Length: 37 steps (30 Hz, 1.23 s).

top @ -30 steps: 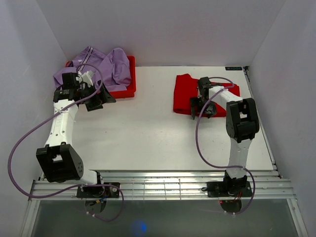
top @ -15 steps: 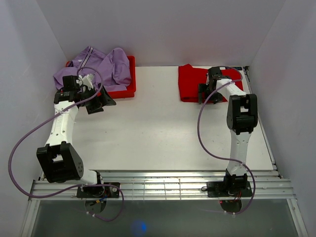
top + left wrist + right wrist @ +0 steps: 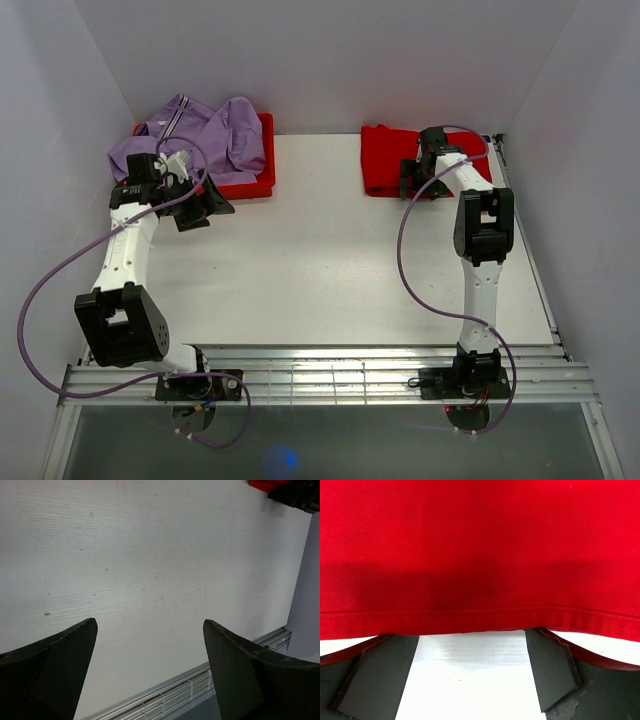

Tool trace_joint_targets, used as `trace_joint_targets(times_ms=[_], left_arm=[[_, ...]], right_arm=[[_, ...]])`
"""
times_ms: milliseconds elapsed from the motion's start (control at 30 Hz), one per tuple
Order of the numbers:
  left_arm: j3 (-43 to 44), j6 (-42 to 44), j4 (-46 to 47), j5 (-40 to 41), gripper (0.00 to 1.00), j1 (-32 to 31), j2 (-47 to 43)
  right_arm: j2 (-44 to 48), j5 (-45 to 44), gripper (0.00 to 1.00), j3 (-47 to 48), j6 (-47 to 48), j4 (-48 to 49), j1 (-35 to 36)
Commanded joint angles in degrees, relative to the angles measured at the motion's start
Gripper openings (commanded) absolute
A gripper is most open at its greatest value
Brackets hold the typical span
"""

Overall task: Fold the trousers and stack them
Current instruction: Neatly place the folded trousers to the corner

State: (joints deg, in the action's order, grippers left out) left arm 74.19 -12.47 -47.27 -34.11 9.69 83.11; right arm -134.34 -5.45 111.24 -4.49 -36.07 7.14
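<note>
Right wrist, red trousers [image 3: 480,545] overlapping end effector [image 3: 472,639]

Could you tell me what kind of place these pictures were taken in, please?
Probably a robot lab test cell: a white table boxed in by plain walls, a left arm and right arm bolted at its edge, and red trousers lying on it.

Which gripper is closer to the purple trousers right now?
Left. The left gripper hovers just beside the purple trousers; the right gripper is far off at the red trousers.
</note>
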Motion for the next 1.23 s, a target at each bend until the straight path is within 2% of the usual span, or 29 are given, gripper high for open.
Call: trace_joint_targets(times_ms=[0,133,433,567,700,733,833,1033,1200], left_arm=[[0.95,1.31,1.65,-2.01,0.98,0.33,-0.23],[2.96,2.36,1.65,-3.16,0.98,0.33,-0.06],[8.07,9.74,1.39,-0.61,0.98,0.41,-2.33],[5.09,11.85,4.19,0.88,0.98,0.41,-6.90],[1.31,14.40,3.68,3.43,0.98,0.41,-9.72],[0.61,14.75,3.41,3.96,0.98,0.41,-10.24],[-4.39,17.11,3.23,4.23,0.98,0.41,-13.40],[-12.66,20.29,2.88,7.83,0.98,0.41,-18.51],[-13.90,21.96,2.27,7.65,0.98,0.41,-21.15]], right_arm=[[-2.86,2.11,0.90,-1.81,1.50,-0.05,-0.19],[3.90,2.82,0.90,-4.62,4.22,-1.53,-0.19],[34.56,4.84,0.90,-17.89,16.35,-1.98,-1.07],[47.82,4.84,0.90,-25.27,20.48,-3.82,-1.68],[58.91,12.21,0.90,-35.72,23.38,-7.69,-3.88],[63.63,15.01,0.90,-40.96,24.43,-8.13,-4.23],[72.43,16.95,0.90,-50.64,26.55,-8.22,-4.76],[81.86,21.09,0.90,-58.94,26.99,-9.71,-6.34],[81.96,23.03,0.90,-58.24,27.08,-10.16,-9.42]])
